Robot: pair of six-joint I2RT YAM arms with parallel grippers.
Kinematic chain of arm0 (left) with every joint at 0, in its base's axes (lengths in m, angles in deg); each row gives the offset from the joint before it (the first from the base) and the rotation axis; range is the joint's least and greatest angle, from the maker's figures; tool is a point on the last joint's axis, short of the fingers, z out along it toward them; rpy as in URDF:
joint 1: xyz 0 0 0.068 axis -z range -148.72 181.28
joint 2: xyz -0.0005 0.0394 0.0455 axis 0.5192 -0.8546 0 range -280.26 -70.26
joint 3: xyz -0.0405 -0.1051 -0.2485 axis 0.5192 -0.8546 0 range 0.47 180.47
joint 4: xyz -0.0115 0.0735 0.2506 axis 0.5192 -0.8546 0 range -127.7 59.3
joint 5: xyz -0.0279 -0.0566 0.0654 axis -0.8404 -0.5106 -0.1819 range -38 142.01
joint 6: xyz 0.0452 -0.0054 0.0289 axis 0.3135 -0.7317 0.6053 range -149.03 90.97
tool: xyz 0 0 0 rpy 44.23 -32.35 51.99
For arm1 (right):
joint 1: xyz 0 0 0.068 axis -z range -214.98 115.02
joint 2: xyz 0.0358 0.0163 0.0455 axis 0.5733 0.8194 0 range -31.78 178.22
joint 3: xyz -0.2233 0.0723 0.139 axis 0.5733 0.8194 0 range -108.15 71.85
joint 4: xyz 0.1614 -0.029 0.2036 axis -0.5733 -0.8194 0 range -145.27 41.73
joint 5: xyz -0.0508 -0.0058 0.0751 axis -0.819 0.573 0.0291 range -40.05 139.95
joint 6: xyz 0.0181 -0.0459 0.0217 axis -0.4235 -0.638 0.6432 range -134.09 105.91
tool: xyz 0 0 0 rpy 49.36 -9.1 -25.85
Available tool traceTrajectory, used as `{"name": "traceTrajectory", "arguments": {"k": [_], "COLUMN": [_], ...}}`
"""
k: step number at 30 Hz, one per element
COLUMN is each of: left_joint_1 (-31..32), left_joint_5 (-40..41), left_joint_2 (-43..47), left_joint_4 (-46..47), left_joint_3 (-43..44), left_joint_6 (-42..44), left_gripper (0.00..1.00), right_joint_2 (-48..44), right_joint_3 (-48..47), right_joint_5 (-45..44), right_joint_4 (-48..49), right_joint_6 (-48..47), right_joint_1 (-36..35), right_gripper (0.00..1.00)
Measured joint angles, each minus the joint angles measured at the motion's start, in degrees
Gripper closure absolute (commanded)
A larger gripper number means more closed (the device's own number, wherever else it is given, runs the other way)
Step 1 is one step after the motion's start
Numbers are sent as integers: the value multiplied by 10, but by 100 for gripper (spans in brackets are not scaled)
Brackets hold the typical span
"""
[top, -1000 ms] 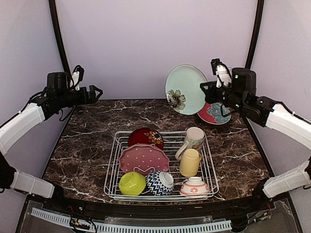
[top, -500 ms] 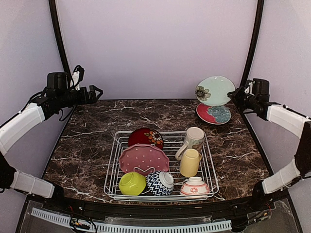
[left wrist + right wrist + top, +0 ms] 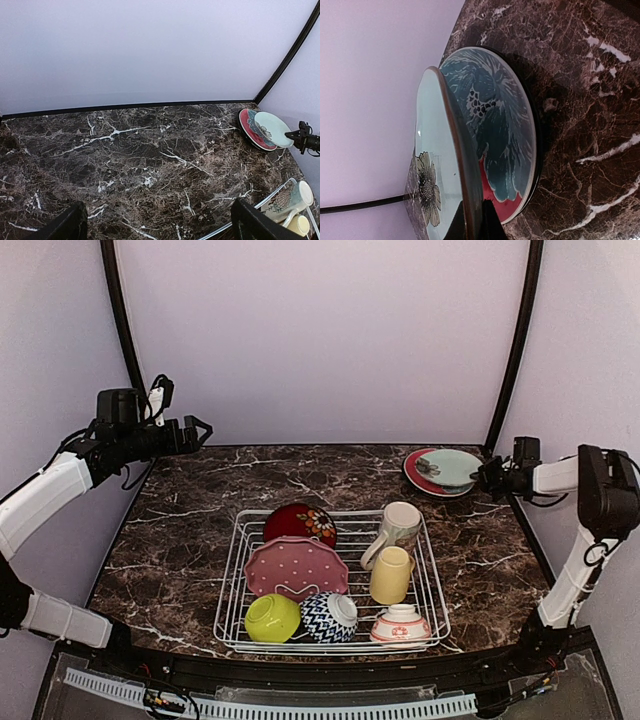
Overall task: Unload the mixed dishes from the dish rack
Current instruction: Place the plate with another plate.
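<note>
Teal plate (image 3: 456, 465) lowered, tilted — over red plate (image 3: 413, 473)

Open ground: dark marble tabletop (image 3: 170, 530) bare left of the white wire dish rack (image 3: 232, 575) and along the strip behind it; the left gripper (image 3: 203, 430) hangs wide-spread above the far left corner. Far right corner blocked: red plate with teal pattern (image 3: 412, 473) lying flat, pale teal flowered plate (image 3: 455, 466) tilted over it, pinched by the right gripper (image 3: 487, 477). Rack crowded with plates (image 3: 296, 566), mugs (image 3: 391, 575) and bowls (image 3: 272, 618), narrow gaps only.
</note>
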Motion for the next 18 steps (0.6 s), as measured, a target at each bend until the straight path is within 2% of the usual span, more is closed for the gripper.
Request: {"name": "traceTrajectory", "arguments": {"k": [6, 18], "left_joint_1": [0, 0], "left_joint_5": [-1, 0], "left_joint_2": [-3, -4], "left_joint_4": [0, 0], "left_joint_3": [0, 0], "left_joint_6": [0, 0], "left_gripper": [1, 1], "right_joint_2": [54, 101], "right_joint_3": [-28, -87], "right_joint_5": [20, 20], "right_joint_4": [8, 3], "right_joint_6": [4, -39], "right_joint_1": [0, 0], "right_gripper": [100, 100]}}
